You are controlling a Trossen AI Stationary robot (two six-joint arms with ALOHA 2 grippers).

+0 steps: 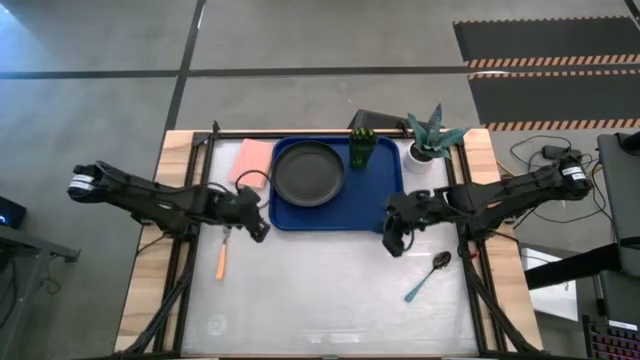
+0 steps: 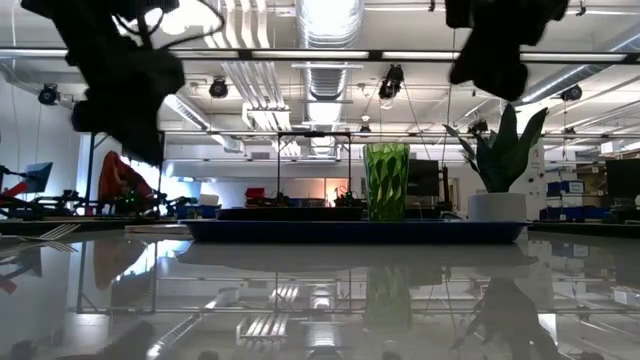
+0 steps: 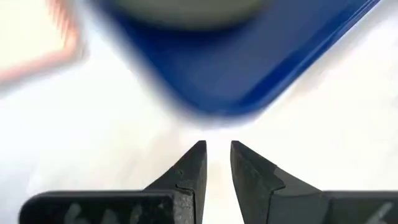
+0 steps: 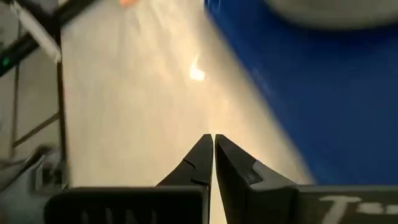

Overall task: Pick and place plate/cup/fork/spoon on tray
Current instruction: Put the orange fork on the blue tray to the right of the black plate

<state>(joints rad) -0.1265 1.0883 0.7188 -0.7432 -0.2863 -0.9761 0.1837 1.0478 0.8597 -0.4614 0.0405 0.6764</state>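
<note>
Orange and silver, the fork (image 1: 222, 259) lies flat on the bench near its left edge, just below the left gripper (image 1: 257, 231). It looks thin, light and stiff, and the shiny metal end may be slippery, so I think the best place to take it is across the middle of the orange handle. It lies so low that the jaws would have to come right down to the bench top to catch it. The left jaws are only a little bit open, with a thin gap, and they hold nothing; they point at the near left corner of the blue tray (image 1: 388, 210), not at the fork. The spoon (image 1: 427, 277) with the teal handle lies slanted on the bench toward the right edge, below and a bit to the right of the right gripper (image 1: 394, 243). It is thin and light too, and the handle is the place to pinch it. The right jaws are closed tight with nothing in them, hanging just off the tray's near right corner. The black plate (image 1: 308, 172) and the green cup (image 1: 361, 147) already sit in the tray.
</note>
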